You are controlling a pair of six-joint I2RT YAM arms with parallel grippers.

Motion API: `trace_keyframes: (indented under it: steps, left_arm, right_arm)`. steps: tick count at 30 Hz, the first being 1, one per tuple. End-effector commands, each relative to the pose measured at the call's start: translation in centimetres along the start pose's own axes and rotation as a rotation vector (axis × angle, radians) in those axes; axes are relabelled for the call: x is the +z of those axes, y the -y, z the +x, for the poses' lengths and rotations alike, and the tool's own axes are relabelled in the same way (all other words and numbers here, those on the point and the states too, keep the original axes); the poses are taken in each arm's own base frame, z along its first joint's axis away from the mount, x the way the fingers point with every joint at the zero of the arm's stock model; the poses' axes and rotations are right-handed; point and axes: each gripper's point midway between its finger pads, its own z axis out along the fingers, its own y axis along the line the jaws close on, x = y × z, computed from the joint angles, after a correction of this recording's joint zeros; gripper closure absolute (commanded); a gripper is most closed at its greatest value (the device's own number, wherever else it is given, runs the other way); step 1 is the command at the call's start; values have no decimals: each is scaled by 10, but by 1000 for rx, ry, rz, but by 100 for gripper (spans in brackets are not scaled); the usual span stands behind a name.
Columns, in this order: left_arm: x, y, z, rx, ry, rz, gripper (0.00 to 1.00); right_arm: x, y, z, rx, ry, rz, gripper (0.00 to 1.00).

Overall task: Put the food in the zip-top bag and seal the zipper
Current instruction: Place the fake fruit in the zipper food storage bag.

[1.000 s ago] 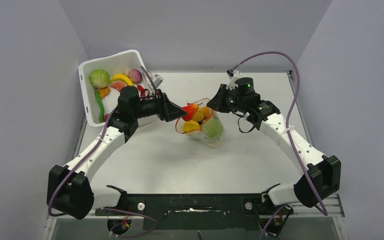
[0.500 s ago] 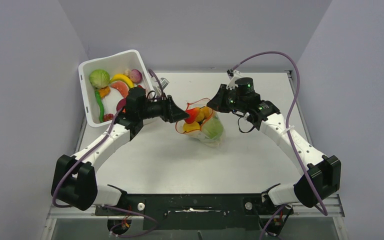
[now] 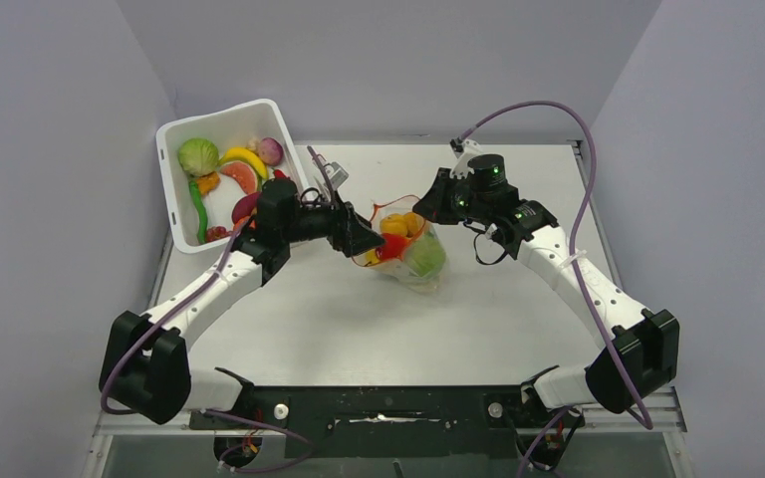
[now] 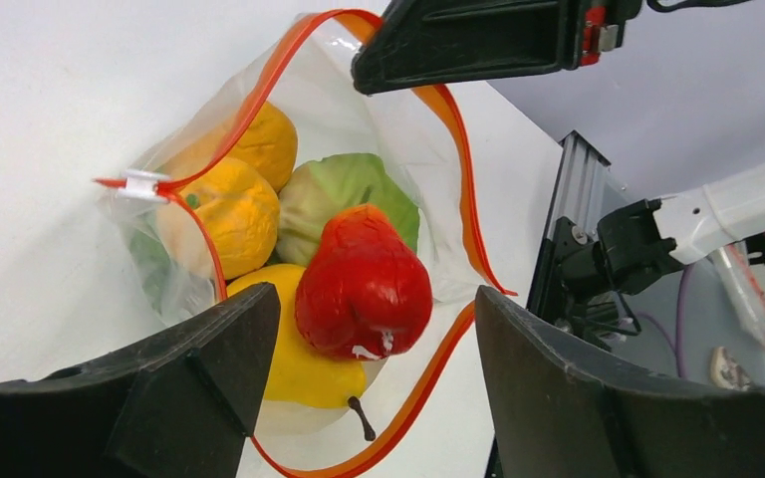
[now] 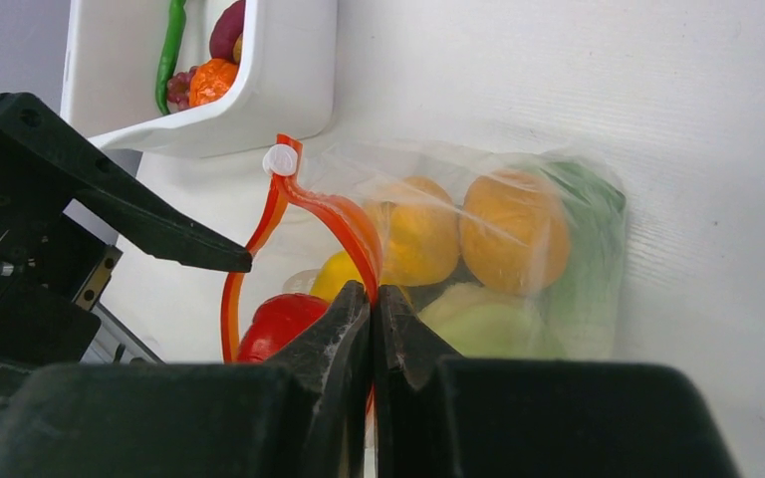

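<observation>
Left jaws apart at bag (image 3: 420, 261) mouth, 9 o'clock side; right jaws clamped on zipper (image 5: 344, 221). Risk: red fruit (image 4: 361, 284) near mouth may roll out or block sealing.

A pale grey table (image 3: 359, 319) carries a white tub (image 3: 229, 127) at its far left corner and a clear zip-top bag (image 3: 420, 261) near the middle

Tub (image 5: 289, 60) cropped, lettuce (image 4: 359, 184) partly hidden
</observation>
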Motion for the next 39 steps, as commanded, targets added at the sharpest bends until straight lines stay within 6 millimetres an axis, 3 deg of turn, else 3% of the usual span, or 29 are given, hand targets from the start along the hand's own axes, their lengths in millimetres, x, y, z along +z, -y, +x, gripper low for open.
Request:
trace_keyframes:
  steps: [1, 6, 9, 12, 22, 30, 39]
  left_arm:
    - [-6, 13, -24, 193, 68, 11, 29]
    - [-15, 7, -30, 309, 65, -57, 29]
    - [-25, 25, -31, 426, 51, 5, 32]
    - [-36, 40, -19, 609, 27, 86, 38]
    - [-63, 46, -12, 965, 18, 43, 39]
    - [-48, 52, 35, 967, -45, 220, 43]
    - [-27, 64, 42, 959, 30, 288, 50]
  right_arm:
    - [-12, -18, -26, -61, 80, -42, 99]
    - [-18, -24, -29, -117, 81, -74, 98]
    - [-23, -33, -27, -161, 52, -121, 99]
    - [-30, -41, -23, -225, 25, -183, 99]
    - [-59, -71, -6, -397, -102, -407, 100]
    - [-58, -72, 6, -417, -161, -457, 100]
    - [-45, -70, 15, -400, -186, -476, 99]
